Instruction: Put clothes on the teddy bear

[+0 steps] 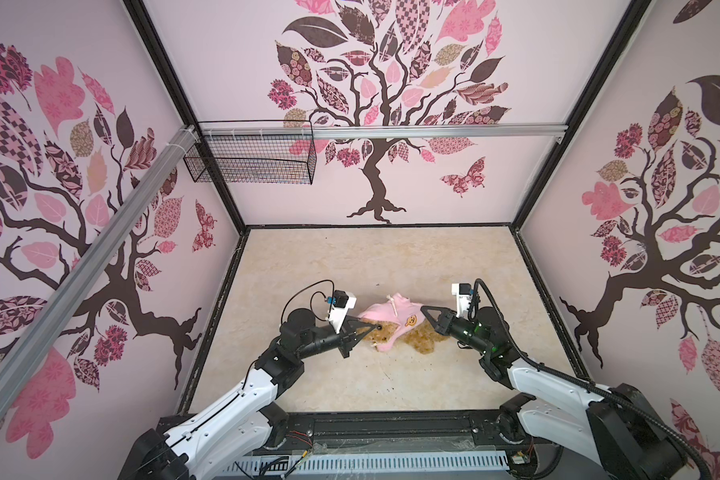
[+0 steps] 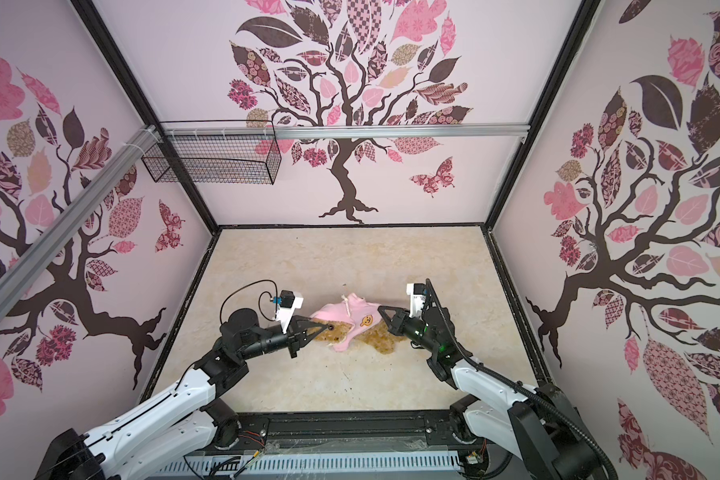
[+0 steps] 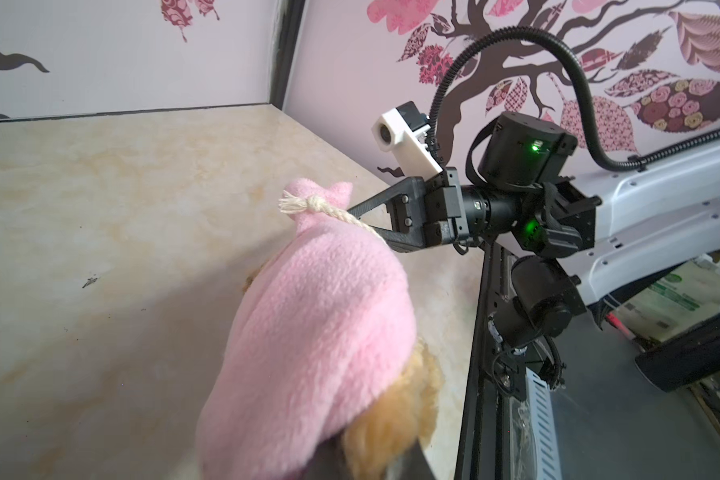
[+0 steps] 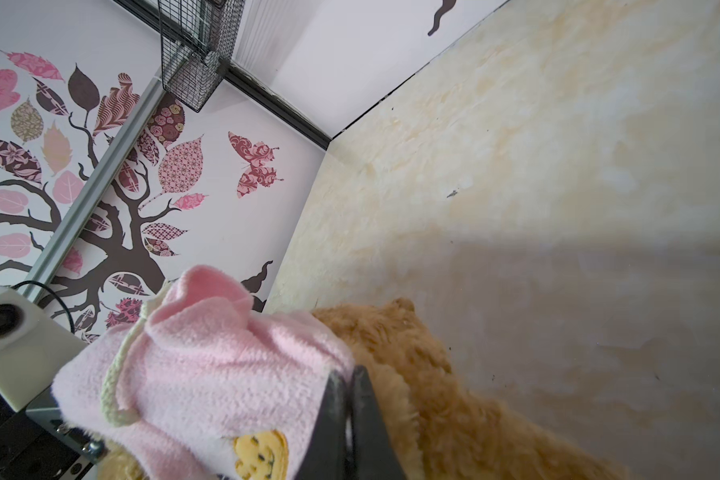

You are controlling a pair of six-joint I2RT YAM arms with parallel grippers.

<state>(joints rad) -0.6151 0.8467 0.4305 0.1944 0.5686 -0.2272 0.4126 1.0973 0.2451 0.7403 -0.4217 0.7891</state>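
The teddy bear (image 1: 427, 338) (image 2: 381, 340) is held up between my two grippers, above the middle of the table. A pink shirt (image 1: 391, 316) (image 2: 346, 316) with an orange bear-face emblem (image 1: 410, 321) covers its head and upper body. My left gripper (image 1: 371, 329) (image 2: 326, 328) is at the head end. In the left wrist view it (image 3: 368, 457) is shut with golden fur (image 3: 395, 419) between its fingers, the shirt (image 3: 321, 324) lying against them. My right gripper (image 1: 424, 309) (image 4: 347, 376) is shut on the shirt's hem (image 4: 208, 374), next to the bear's body (image 4: 408, 374).
The beige table (image 1: 350, 266) is walled on three sides by patterned panels. A black wire basket (image 1: 250, 158) hangs from a metal rail on the back wall, high at the left. A black frame rail (image 1: 371, 428) runs along the front edge.
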